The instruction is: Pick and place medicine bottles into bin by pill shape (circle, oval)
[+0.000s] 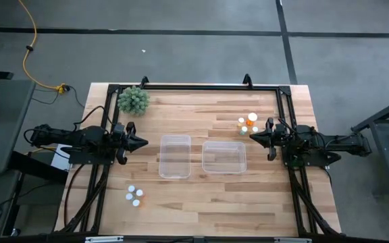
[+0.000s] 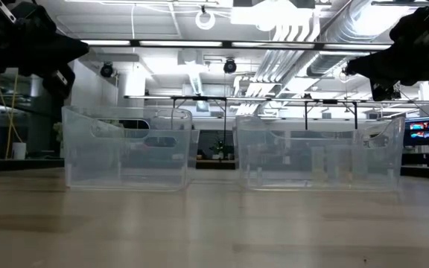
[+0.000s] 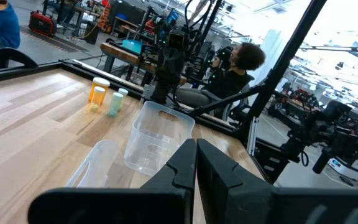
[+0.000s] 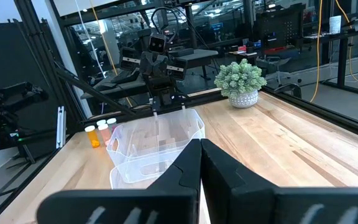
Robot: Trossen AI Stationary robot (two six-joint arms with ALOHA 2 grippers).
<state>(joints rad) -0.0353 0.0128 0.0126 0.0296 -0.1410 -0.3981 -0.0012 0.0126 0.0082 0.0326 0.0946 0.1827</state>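
Note:
Some medicine bottles [image 1: 248, 123] with white caps, orange and pale, stand at the table's far right, also seen in the left wrist view [image 3: 104, 96]. Another cluster of white-capped bottles [image 1: 134, 196] stands at the near left, seen from the right wrist too [image 4: 101, 132]. Two clear bins [image 1: 175, 156] [image 1: 224, 157] sit side by side mid-table. My left gripper [image 1: 142, 142] is shut and points level at the left bin from the table's left side. My right gripper [image 1: 252, 137] is shut and points level from the right side, just near of the far-right bottles. Neither holds anything.
A green spiky plant [image 1: 133, 100] in a pot stands at the far left corner. A black frame [image 1: 194, 86] runs along the table's far edge and sides. People [image 3: 241, 62] sit in the room beyond the table. Bare wood lies near of the bins.

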